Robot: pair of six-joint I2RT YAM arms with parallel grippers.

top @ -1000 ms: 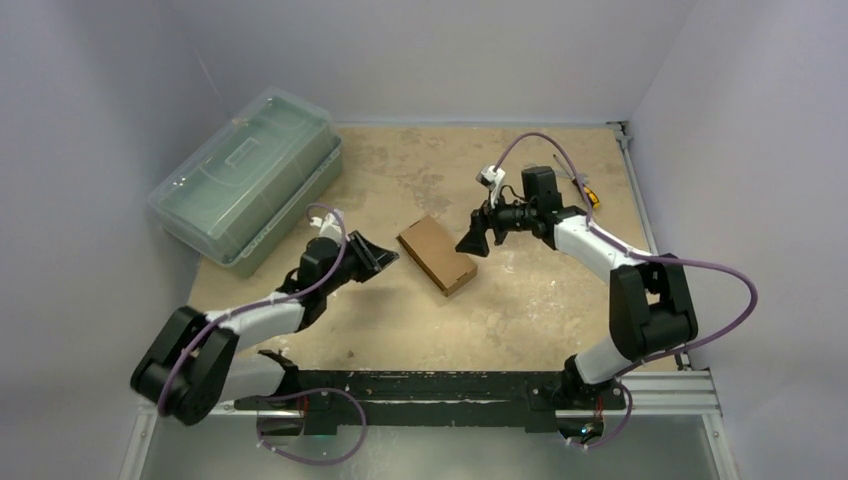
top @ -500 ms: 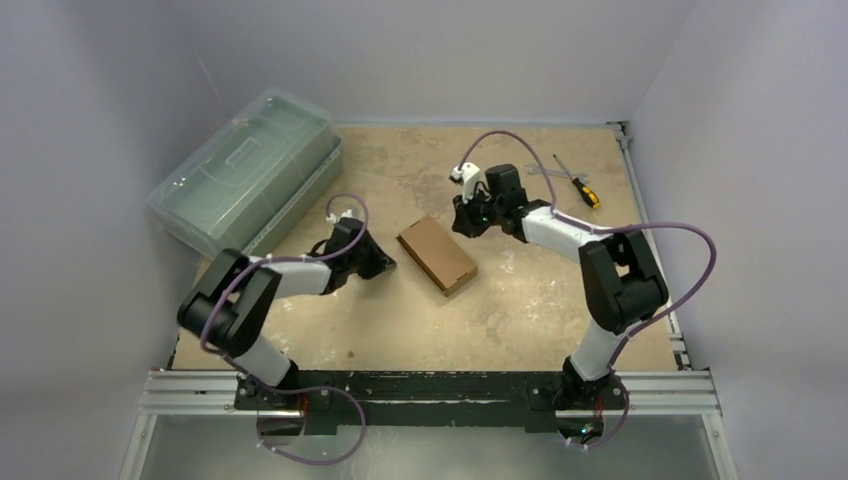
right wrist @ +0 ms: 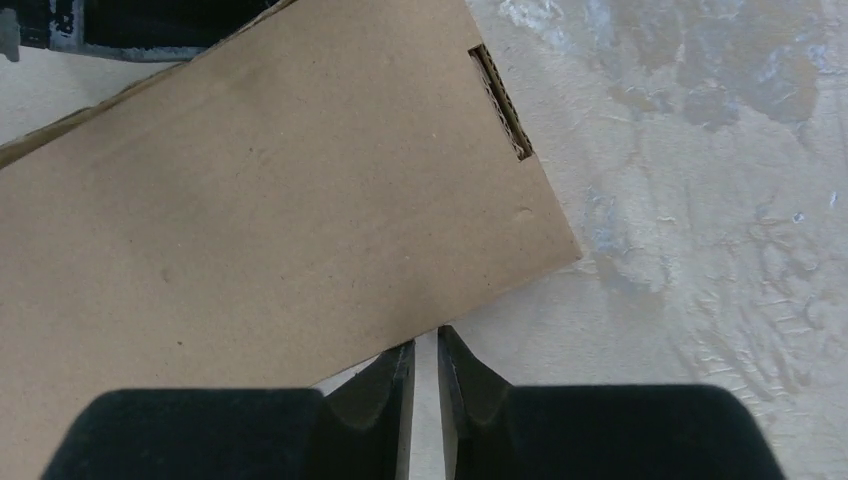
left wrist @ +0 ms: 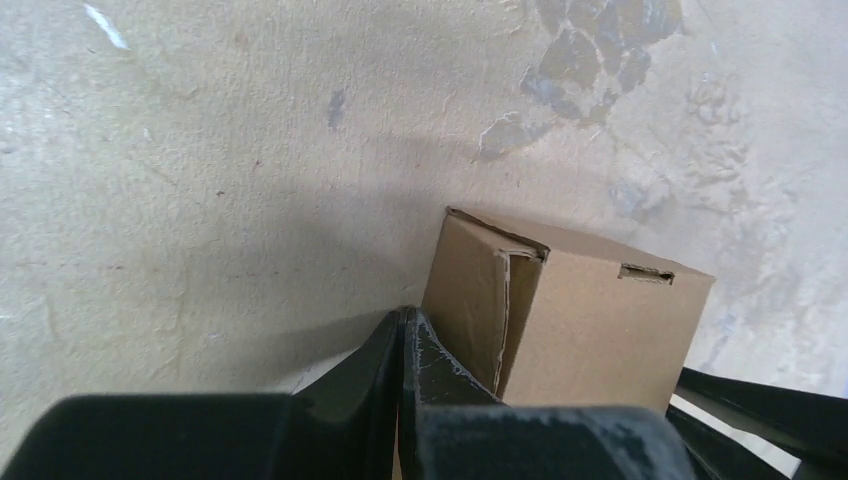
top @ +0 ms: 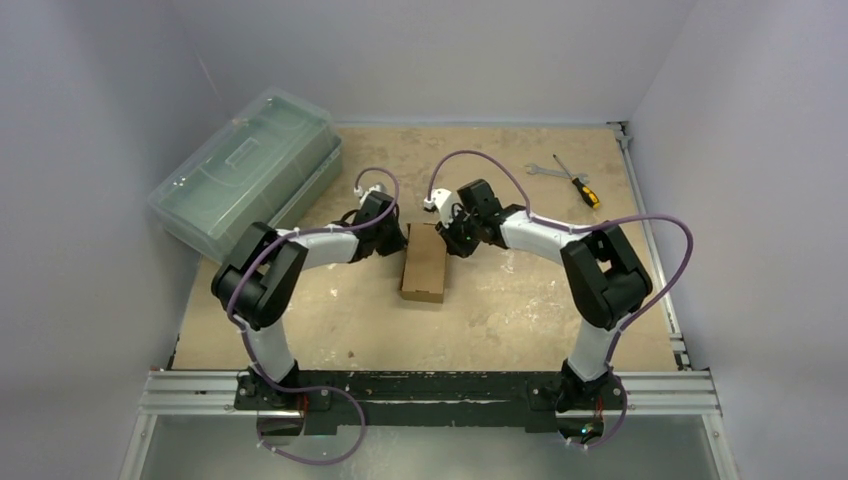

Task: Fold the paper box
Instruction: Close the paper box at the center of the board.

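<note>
The paper box (top: 424, 262) lay near the middle of the counter (top: 520, 300), a little toward its near edge, its long side running from far edge to near edge. It looked like a closed brown carton. From above, both arms crowded its far end, so that end was partly covered and I couldn't see how its flaps sat.

The left gripper (top: 393, 238) was at the box's far left corner. Its wrist camera showed the gripper (left wrist: 403, 345) with both fingers pressed tight together and nothing between them. The tip was right against the box (left wrist: 590, 320) at its long left wall, though I couldn't say whether it was truly touching or only just beside. That wall's flap seam gaped slightly and there was a small slot at the top edge. The black gripper body hid the bottom of the box.

The right gripper (top: 450, 240) was at the far right corner. In its own view the gripper (right wrist: 425, 360) was narrow, with only a thin slit between the fingers, pale counter showing through and no cardboard in it. The fingertips met the edge of the box (right wrist: 250, 200), which ran out of the picture at the top and left. Only one notch showed near its corner.

A green plastic case (top: 245, 180) sat at the counter's far left corner. A screwdriver (top: 580, 186) and a small wrench (top: 537, 169) lay near the far right corner, too small to make out in detail.
</note>
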